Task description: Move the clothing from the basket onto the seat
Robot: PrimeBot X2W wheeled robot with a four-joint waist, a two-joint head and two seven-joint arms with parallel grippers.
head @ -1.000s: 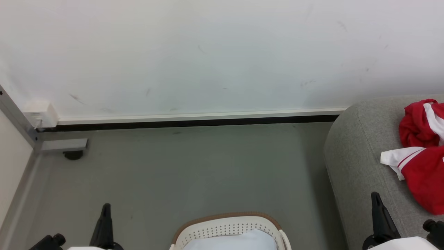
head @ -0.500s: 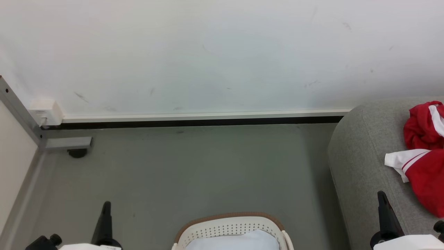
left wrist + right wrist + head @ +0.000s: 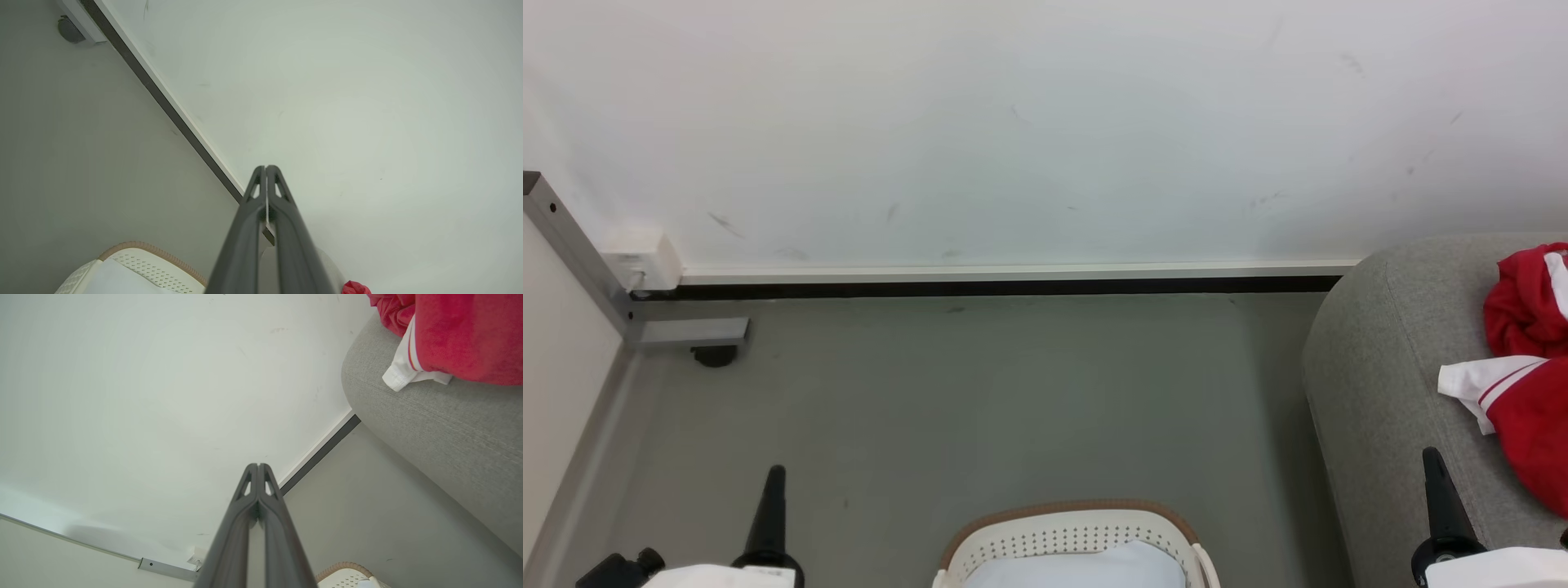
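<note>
The red-and-white clothing [image 3: 1531, 384] lies bunched on the grey seat [image 3: 1372, 367] at the right edge of the head view; in the right wrist view the clothing [image 3: 457, 335] rests on the seat [image 3: 441, 424] at upper right. The white basket [image 3: 1078, 539] with its tan rim stands on the floor at bottom centre, a pale blue-white lining showing inside. My left gripper [image 3: 772, 478] is shut and empty, left of the basket. My right gripper [image 3: 1431, 457] is shut and empty, over the seat's front corner, beside the clothing. Both wrist views show the fingers pressed together, left gripper [image 3: 265, 167], right gripper [image 3: 258, 465].
A white wall [image 3: 1013, 122] with a dark baseboard runs across the back. A grey metal frame with a foot [image 3: 690, 335] stands at the left. Bare grey floor [image 3: 980, 392] lies between the basket and the wall.
The whole head picture has shifted right and tilted slightly clockwise, so the camera has turned left. The clothing, basket and seat keep their places relative to each other. Both grippers stay shut.
</note>
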